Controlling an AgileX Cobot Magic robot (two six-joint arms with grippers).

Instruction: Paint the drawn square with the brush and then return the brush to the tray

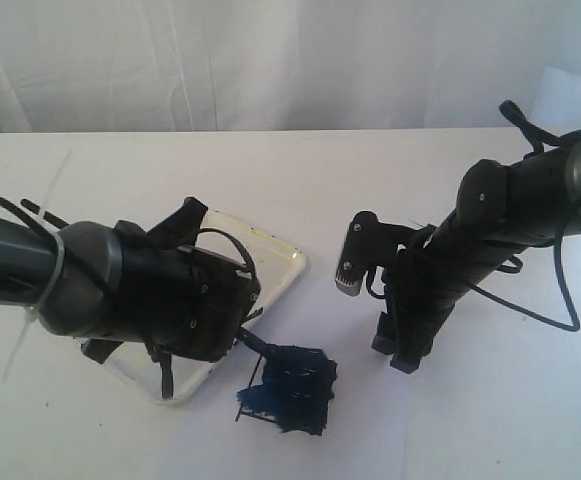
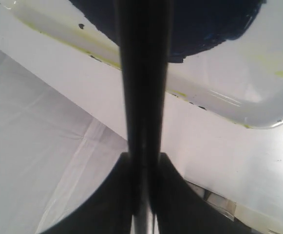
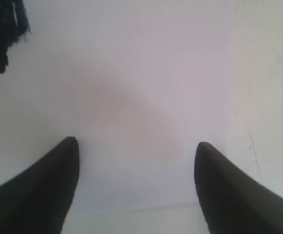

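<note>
**One square, one brush, one tray, two arms**

Nearest, the single drawn square (image 1: 290,390) lies on the white desk (image 1: 490,420), smeared dark blue. To its right, the right fingers (image 3: 136,144) hang spread wide and empty. Farther left, the left fingers (image 2: 142,163) pinch the one brush (image 2: 141,87) over the one tray (image 1: 288,262) and its paint puddle (image 2: 204,24).

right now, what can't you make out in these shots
- brush tip: left wrist view, cut off by the frame edge; exterior view, not separable from the dark left arm.
- tray puddle: exterior view, mostly under the left arm.
- drawn square outline: exterior view, painted over in dark blue; right wrist view, only a corner in frame.
</note>
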